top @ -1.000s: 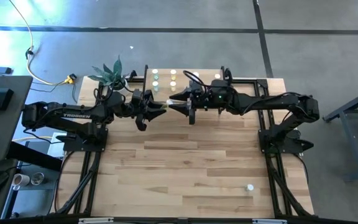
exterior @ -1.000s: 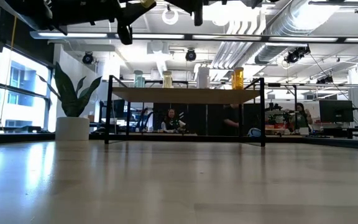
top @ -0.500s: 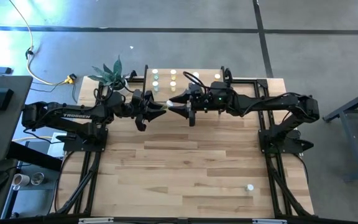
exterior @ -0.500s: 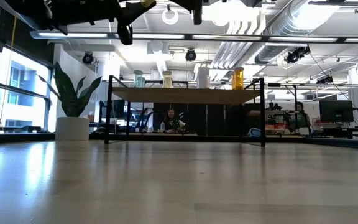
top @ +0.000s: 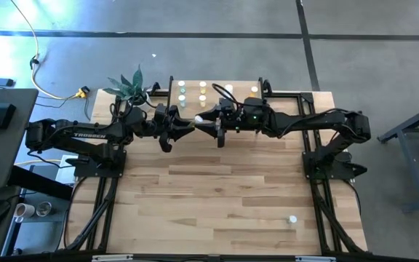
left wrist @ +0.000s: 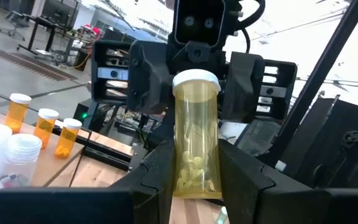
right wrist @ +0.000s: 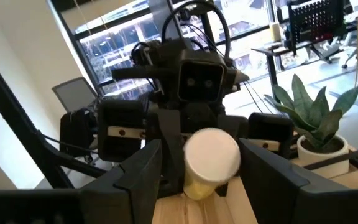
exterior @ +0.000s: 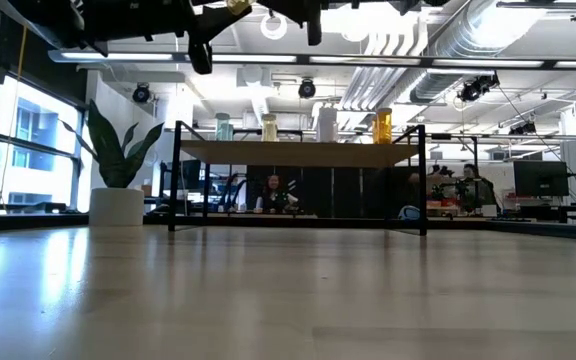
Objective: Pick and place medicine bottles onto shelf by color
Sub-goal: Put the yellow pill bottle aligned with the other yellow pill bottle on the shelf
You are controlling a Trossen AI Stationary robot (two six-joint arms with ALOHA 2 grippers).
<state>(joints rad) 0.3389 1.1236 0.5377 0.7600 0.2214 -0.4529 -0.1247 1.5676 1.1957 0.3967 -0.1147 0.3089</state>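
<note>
A yellow medicine bottle (left wrist: 196, 124) with a white cap (right wrist: 211, 155) hangs high over the table's far middle, lying level between both arms. My left gripper (top: 188, 125) is shut on it. My right gripper (top: 208, 125) faces it from the table's right, open, with a finger on each side of the cap end. The shelf (exterior: 298, 153) stands at the far edge. It carries green (exterior: 224, 126), yellow (exterior: 269, 127), white (exterior: 326, 123) and orange (exterior: 383, 125) bottles upright on its top. My left gripper pinches the yellow bottle's lower body (left wrist: 194, 177), near its bottom end, between its two fingers. The fingers come level from the table's left and lie along the bottle. The bottle is lifted clear of the table, and its capped end points toward my right gripper.
A potted plant (top: 128, 86) stands at the far left corner beside the shelf. One small bottle (top: 292, 218) stands alone on the table near its front right. People and desks show in the room beyond the shelf.
</note>
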